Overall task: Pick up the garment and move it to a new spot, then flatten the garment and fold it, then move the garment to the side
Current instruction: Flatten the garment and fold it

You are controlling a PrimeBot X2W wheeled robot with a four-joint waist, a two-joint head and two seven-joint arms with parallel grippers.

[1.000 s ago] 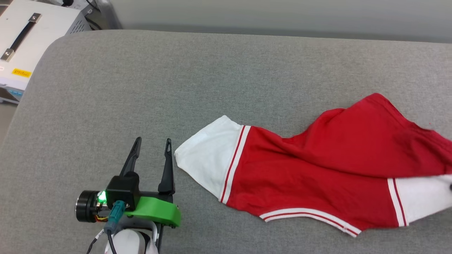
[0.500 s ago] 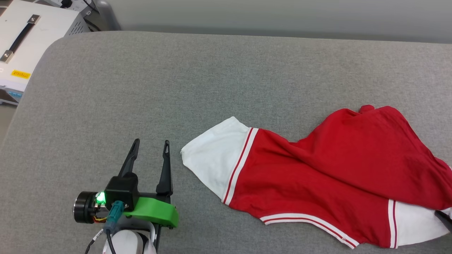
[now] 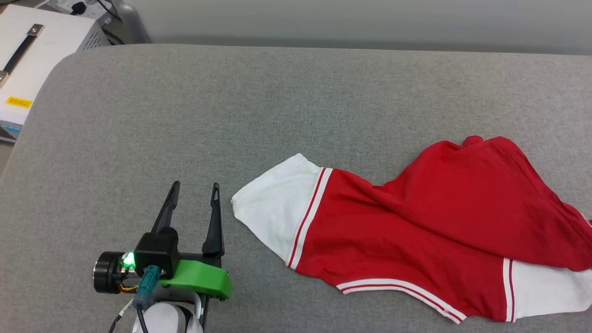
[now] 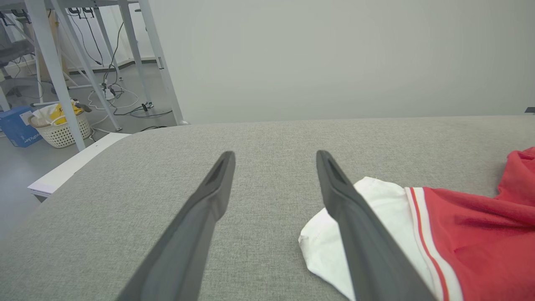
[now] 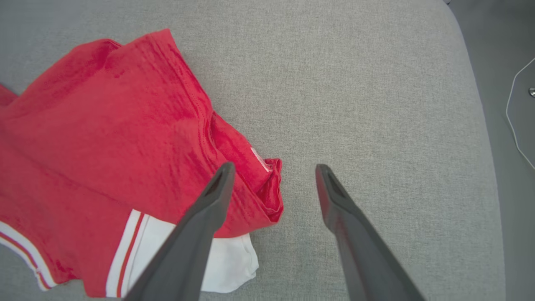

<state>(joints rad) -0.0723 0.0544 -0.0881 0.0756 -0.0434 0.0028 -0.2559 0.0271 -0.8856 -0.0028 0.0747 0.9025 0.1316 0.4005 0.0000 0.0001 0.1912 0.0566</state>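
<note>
Change, garment: one second ago the right part of the garment point(image 3: 416, 240) was held raised and ran off the head view at 3 o'clock; it is now seen dropped flat, with its second white sleeve laid out on the surface.
Change, right gripper: the right gripper point(image 5: 274, 166) has been opened; its fingers are seen spread wide in the right wrist view with nothing clamped between them. One finger is seen over the red edge of the garment point(image 5: 104, 146); contact cannot be told.
Change, camera: the whole head view has shifted slightly, so the small drift of the surroundings is not counted as movement.
Left gripper: the left gripper point(image 3: 195, 185) is held spread wide and empty, at 9 o'clock of the near sleeve, just beside it point(image 4: 274, 153).
Surroundings: a grey padded surface point(image 3: 231, 115) is lain upon by the garment; a white case point(image 3: 41, 41) with a black handle is seen at 10 o'clock off its corner. In the left wrist view a basket point(image 4: 62, 129), a blue box point(image 4: 16, 129) and metal frame legs point(image 4: 54, 75) are seen on the floor.
Obstruction: part of the white sleeve point(image 4: 459, 225) is covered by the left gripper's own finger in the left wrist view.
Garment, place: right half of the surface, towards 4 o'clock in the head view.
Garment, long axis: sleeve to sleeve, from 10 o'clock to 4 o'clock; striped trim lies along the 6 o'clock edge, a red fold is peaked towards 1 o'clock.
</note>
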